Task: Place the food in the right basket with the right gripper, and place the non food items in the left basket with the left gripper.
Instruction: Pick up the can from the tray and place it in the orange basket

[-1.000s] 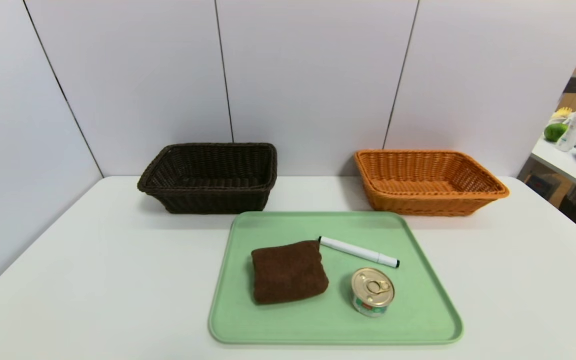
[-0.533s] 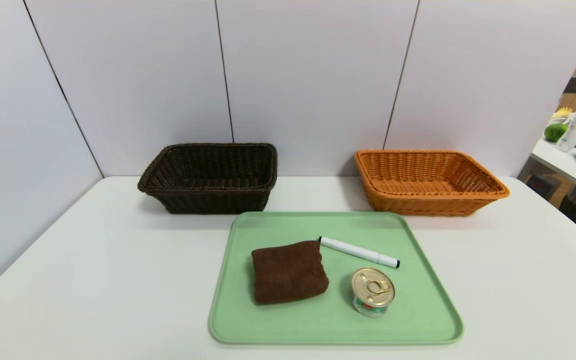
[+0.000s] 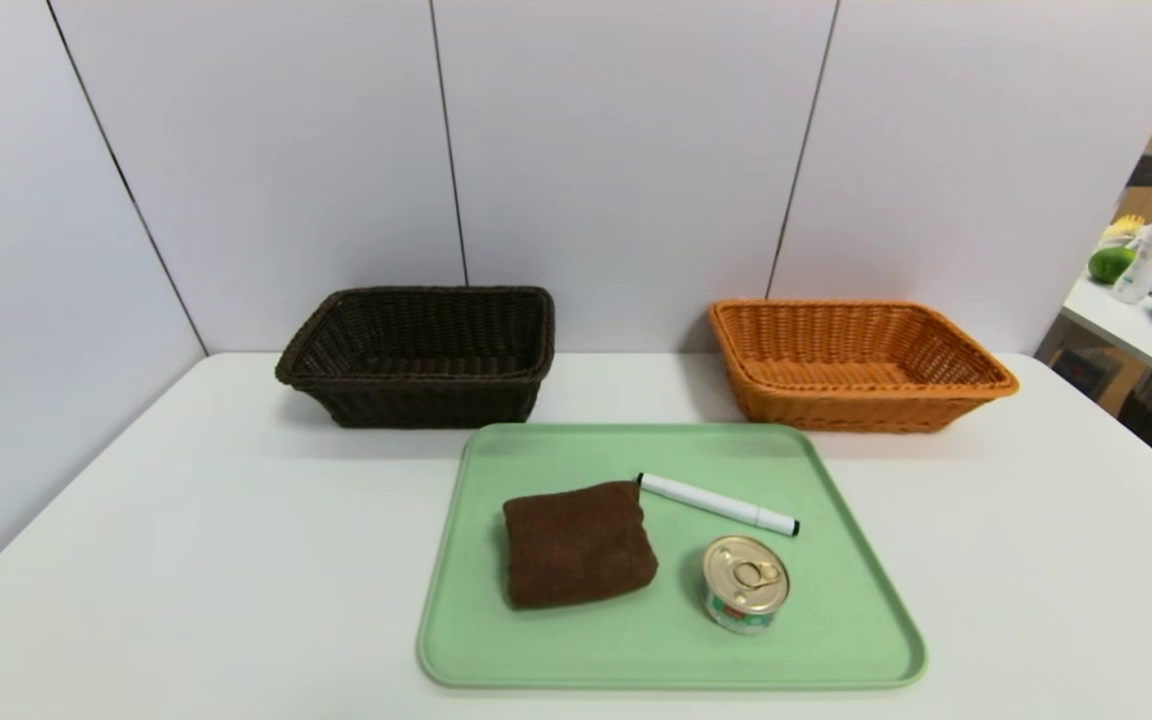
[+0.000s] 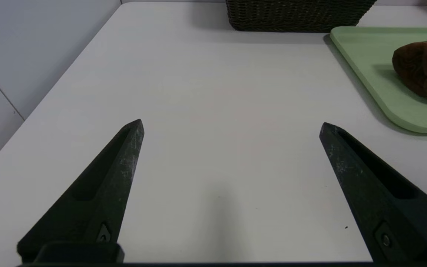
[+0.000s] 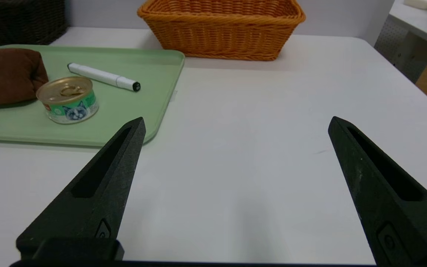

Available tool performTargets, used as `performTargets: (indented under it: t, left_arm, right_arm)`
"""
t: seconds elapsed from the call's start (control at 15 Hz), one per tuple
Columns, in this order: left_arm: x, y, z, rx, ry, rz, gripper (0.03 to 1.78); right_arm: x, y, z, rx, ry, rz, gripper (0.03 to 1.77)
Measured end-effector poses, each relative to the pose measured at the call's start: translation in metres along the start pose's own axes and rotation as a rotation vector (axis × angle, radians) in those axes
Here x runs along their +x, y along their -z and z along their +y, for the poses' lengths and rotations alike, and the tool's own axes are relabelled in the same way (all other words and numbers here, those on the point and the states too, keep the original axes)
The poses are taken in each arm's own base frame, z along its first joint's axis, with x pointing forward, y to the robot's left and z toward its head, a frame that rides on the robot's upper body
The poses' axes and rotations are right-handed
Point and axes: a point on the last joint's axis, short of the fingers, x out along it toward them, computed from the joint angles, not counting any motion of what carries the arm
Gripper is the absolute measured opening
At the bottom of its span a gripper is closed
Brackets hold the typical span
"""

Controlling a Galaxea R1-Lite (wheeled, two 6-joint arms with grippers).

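Nothing is sorted yet: can [image 3: 745, 585], cloth [image 3: 577, 543] and pen [image 3: 717, 503] lie on the tray [image 3: 656, 655], both baskets beyond it, so the right gripper [image 5: 235, 124], like the left gripper [image 4: 231, 126] with fingers wide and empty, must reach the can.

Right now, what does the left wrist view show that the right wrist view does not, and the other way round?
Only the left wrist view shows the left end effector, open over bare table near the wall panels.

Only the right wrist view shows the right end effector, also open, the tin can, the white marker pen, the orange basket and a side table at the edge.

Both show the white table, the green tray, the brown cloth and part of the dark basket.
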Motion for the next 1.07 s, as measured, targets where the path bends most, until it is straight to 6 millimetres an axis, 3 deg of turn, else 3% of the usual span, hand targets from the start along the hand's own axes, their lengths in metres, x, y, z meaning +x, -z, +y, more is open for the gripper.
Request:
performTargets:
  t: [0.27, 0.53, 0.67, 0.87, 1.07]
  left_arm:
    - [0.009, -0.042, -0.002, -0.002, 0.031, -0.051, 1.69]
    - [0.037, -0.106, -0.005, 0.003, 0.041, -0.147, 1.69]
    - [0.057, -0.127, -0.006, 0.002, 0.051, -0.130, 1.69]
    - [0.091, -0.135, -0.008, 0.000, 0.082, -0.086, 1.69]
    - [0.123, -0.127, -0.013, 0.002, 0.109, -0.057, 1.69]
  right_arm:
    - [0.000, -0.045, -0.001, -0.001, -0.018, -0.012, 1.70]
    - [0.009, -0.097, -0.002, -0.025, -0.019, -0.034, 1.70]
    - [0.019, -0.111, -0.003, -0.064, -0.025, -0.009, 1.70]
    - [0.037, -0.118, -0.004, -0.074, -0.038, 0.033, 1.70]
    - [0.053, -0.119, -0.004, -0.069, -0.056, 0.069, 1.70]
